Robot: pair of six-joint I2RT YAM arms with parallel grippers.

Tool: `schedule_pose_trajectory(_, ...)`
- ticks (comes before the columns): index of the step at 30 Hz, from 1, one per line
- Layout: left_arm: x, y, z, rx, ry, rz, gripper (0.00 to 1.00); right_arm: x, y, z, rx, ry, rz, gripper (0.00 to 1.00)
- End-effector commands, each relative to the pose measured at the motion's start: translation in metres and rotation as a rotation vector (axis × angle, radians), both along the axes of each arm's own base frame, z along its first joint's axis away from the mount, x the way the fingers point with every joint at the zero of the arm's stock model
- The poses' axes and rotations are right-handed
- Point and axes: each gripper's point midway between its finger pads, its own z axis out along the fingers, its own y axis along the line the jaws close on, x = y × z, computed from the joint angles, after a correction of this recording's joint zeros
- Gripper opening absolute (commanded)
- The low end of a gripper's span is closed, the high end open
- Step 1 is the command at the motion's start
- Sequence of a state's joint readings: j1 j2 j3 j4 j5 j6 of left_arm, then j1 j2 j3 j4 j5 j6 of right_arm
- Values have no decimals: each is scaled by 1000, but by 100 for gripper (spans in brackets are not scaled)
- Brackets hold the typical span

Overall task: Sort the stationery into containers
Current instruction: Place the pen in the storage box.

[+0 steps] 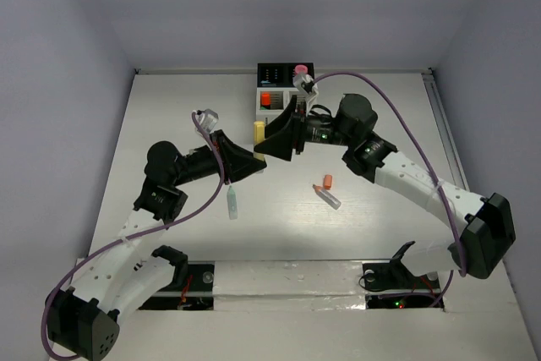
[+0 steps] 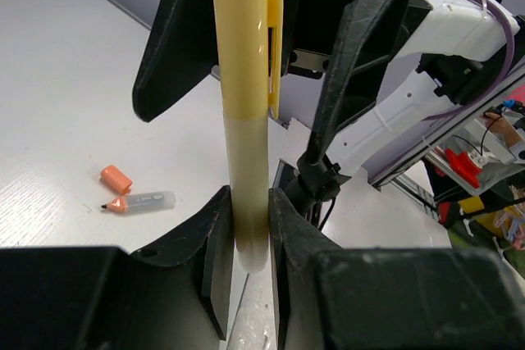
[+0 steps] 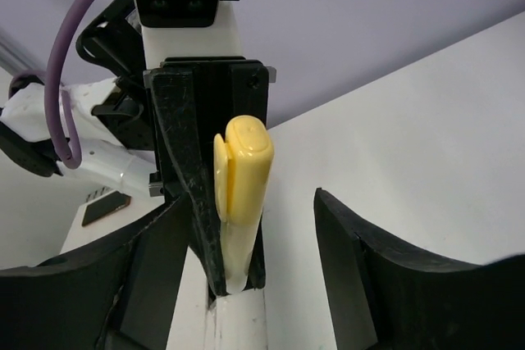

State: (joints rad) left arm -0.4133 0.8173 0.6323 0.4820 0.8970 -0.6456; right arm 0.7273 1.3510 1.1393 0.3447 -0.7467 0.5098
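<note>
Above white table [image 1: 380, 124], left pincer [image 2: 250, 231] clamps yellow highlighter [image 2: 244, 79].

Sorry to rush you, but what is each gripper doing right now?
Left gripper: closed, holding the yellow highlighter by its barrel end.
Right gripper: open, with a finger on either side of the highlighter's capped end, not clamped on it.

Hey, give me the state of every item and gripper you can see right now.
yellow highlighter: capped, gripped at its bare end
left gripper: shut on the yellow highlighter
right gripper: open, jaws either side of its cap
orange highlighter: uncapped, lying flat
orange cap: off, lying beside it
green highlighter: lying flat
</note>
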Motion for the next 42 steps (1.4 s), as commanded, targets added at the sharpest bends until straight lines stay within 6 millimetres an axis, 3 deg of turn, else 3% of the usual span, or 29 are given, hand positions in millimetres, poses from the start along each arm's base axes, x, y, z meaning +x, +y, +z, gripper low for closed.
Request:
schedule_pose_trajectory(1, -8, -1, 13, -28, -70, -35, 0, -5, 3, 36, 94, -75, 39, 66)
schedule_pose_trajectory(2, -7, -1, 12, -27, -69, -35, 0, -4, 4, 35, 95, -71, 43, 65)
schedule_pose_trajectory(5, -6, -1, 10, -22, -62, -35, 0, -4, 6, 34, 98, -62, 57, 44)
schedule_pose_trajectory(8, -6, -1, 9, -17, -61, -31, 0, -3, 7, 32, 98, -55, 50, 17)
schedule_pose_trajectory(10, -3, 0, 8, -6, -51, -11, 2, 0, 7, 32, 102, -52, 34, 10)
schedule_pose_trajectory(12, 5, 5, 8, 23, -81, 55, 30, 9, 7, 30, 98, -50, -13, 4)
schedule_pose_trajectory(14, 19, 13, 12, 44, -86, 171, 47, 20, 8, 28, 82, -45, -66, 1)
schedule_pose_trajectory(17, 19, 30, 22, 81, -107, 280, 72, 53, 6, 21, 38, -32, -216, 0)
schedule_pose_trajectory(19, 19, 44, 26, 112, -130, 359, 78, 84, -4, 29, 41, -48, -342, 0)
schedule_pose_trajectory(21, 20, 54, 23, 137, -130, 418, 85, 114, -9, 22, 24, -32, -437, 0)
schedule_pose_trajectory(22, 21, 57, 22, 149, -143, 436, 98, 129, -17, 29, 33, -45, -489, 0)
schedule_pose_trajectory(24, 26, 66, 14, 177, -128, 498, 99, 165, -24, 15, 4, -20, -602, 0)
schedule_pose_trajectory(25, 29, 69, 7, 196, -127, 518, 99, 178, -27, 22, 9, -39, -644, 0)
schedule_pose_trajectory(27, 38, 76, -2, 217, -117, 576, 99, 210, -40, 16, -7, -45, -760, 0)
schedule_pose_trajectory(28, 41, 78, -11, 233, -107, 593, 99, 226, -37, -1, -47, -53, -793, 0)
schedule_pose_trajectory(30, 49, 85, -21, 257, -88, 643, 99, 256, -51, 4, -40, -69, -888, 0)
schedule_pose_trajectory(37, 65, 99, -35, 339, -52, 732, 99, 336, -64, -6, 10, -123, -1053, 0)
schedule_pose_trajectory(38, 66, 99, -37, 345, -46, 734, 99, 350, -60, -26, -21, -116, -1069, 0)
schedule_pose_trajectory(39, 67, 99, -37, 347, -46, 735, 99, 359, -63, -15, -1, -135, -1104, 0)
schedule_pose_trajectory(40, 67, 100, -38, 349, -45, 737, 99, 366, -63, -18, -18, -157, -1120, 0)
schedule_pose_trajectory(42, 67, 102, -38, 352, -40, 748, 99, 384, -56, -48, -70, -158, -1132, 0)
